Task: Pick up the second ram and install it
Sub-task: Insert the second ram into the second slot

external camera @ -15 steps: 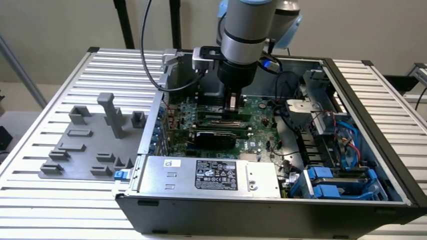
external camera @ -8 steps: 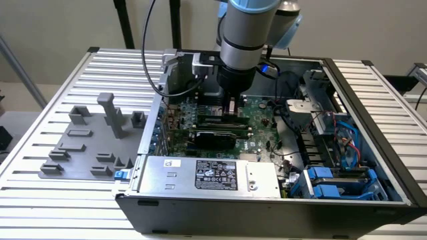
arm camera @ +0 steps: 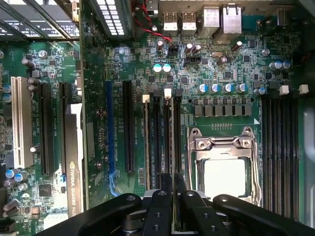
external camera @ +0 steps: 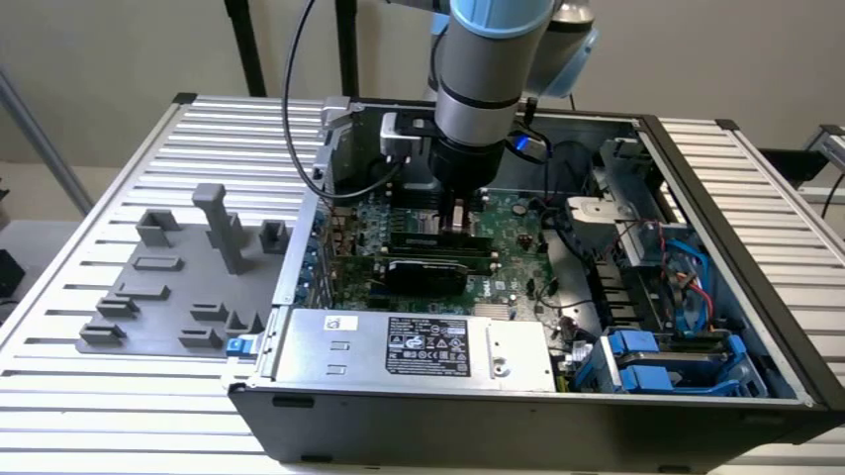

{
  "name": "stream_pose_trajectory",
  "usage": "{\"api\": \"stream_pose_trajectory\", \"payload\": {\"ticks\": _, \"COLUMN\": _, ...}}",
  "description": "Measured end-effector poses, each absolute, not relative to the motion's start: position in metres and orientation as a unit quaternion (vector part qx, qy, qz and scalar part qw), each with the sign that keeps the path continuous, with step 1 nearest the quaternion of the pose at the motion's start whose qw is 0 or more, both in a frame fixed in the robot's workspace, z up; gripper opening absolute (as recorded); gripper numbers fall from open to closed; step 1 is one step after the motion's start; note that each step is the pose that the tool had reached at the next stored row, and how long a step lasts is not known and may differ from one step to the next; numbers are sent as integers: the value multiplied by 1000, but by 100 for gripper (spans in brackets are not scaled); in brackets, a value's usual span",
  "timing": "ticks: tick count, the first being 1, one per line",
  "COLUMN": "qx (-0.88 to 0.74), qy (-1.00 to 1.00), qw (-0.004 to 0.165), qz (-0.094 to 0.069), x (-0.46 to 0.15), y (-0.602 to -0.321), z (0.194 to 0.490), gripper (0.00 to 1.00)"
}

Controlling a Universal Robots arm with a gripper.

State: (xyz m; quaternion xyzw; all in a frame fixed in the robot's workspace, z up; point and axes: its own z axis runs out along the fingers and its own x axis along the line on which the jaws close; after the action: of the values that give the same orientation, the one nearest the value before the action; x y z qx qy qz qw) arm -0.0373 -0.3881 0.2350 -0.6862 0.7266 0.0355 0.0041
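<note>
second ram (arm camera: 173, 189) sits pinched between the fingers of the gripper (arm camera: 173, 176). we see it edge-on as a thin strip running down the narrow gap between them, so its green face and chips cannot be made out. the jaws stand narrow, clamped on that strip. just beyond the fingertips lies the row of black memory slots (arm camera: 157, 142) with white latches at their far ends, and the held stick lines up with their length; whether it already touches a slot we cannot tell. beside the gripper on one side is the metal cpu socket (arm camera: 224, 162), and on the other a long blue slot and a graphics card (arm camera: 74, 162) standing in the green motherboard (arm camera: 226, 64). in the exterior view the gripper (external camera: 456, 213) hangs straight down inside the open computer case (external camera: 528, 416), low over the board, with the arm rising above it and a black cable (external camera: 297, 119) looping off toward the exterior view's left. nearer the camera than the gripper is the silver power supply (external camera: 410, 346) with its label, and toward the exterior view's right are blue drive caddies (external camera: 660, 361). well apart from the gripper, outside the case on the exterior view's left, lies the grey holder tray (external camera: 172, 287) with upright posts. everything rests on a slatted aluminium table (external camera: 79, 396) before a plain beige wall (external camera: 106, 49).
</note>
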Motion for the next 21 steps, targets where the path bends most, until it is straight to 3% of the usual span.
{"api": "stream_pose_trajectory", "payload": {"ticks": 21, "qx": -689, "qy": 724, "qw": 1, "qz": 32, "x": -37, "y": -388, "z": 233, "gripper": 13}}
